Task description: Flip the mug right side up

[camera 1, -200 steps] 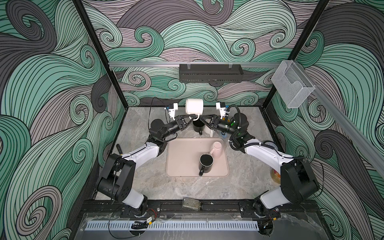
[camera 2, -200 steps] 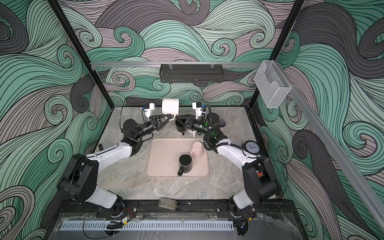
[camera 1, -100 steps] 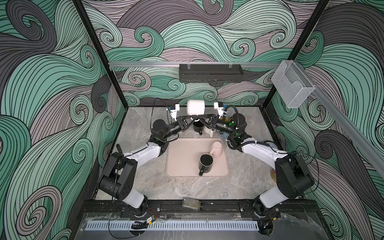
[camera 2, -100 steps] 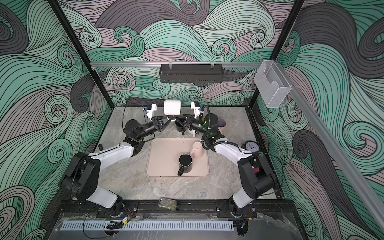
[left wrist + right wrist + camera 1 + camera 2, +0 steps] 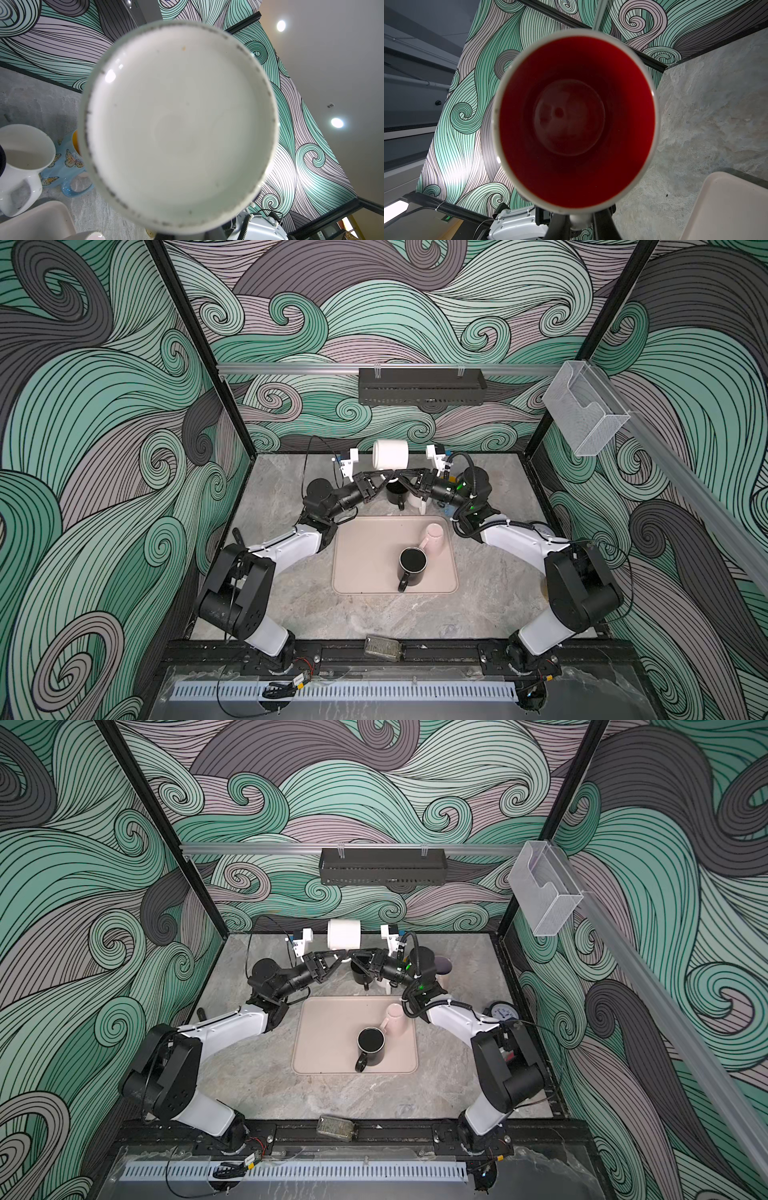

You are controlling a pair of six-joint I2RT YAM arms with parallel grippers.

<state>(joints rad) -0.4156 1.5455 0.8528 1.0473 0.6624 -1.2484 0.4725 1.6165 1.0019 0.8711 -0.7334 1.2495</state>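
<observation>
The tray (image 5: 365, 556) lies mid-table. Beyond its far edge, up in the air, is the white mug (image 5: 390, 453), in the same place as a second ago. The change is in the right gripper (image 5: 404, 479). It stood partly open at the mug's underside then, and it has now closed there, where its tips meet those of the left gripper (image 5: 384, 479). The mug lies on its side, its long axis level and parallel to the tray's far edge. Its red mouth faces the right gripper and its white base faces the left. The right jaws are clamped on the handle (image 5: 579, 221) at the mug's underside. The left jaws are closed on the mug there too, though the exact spot is hidden.
</observation>
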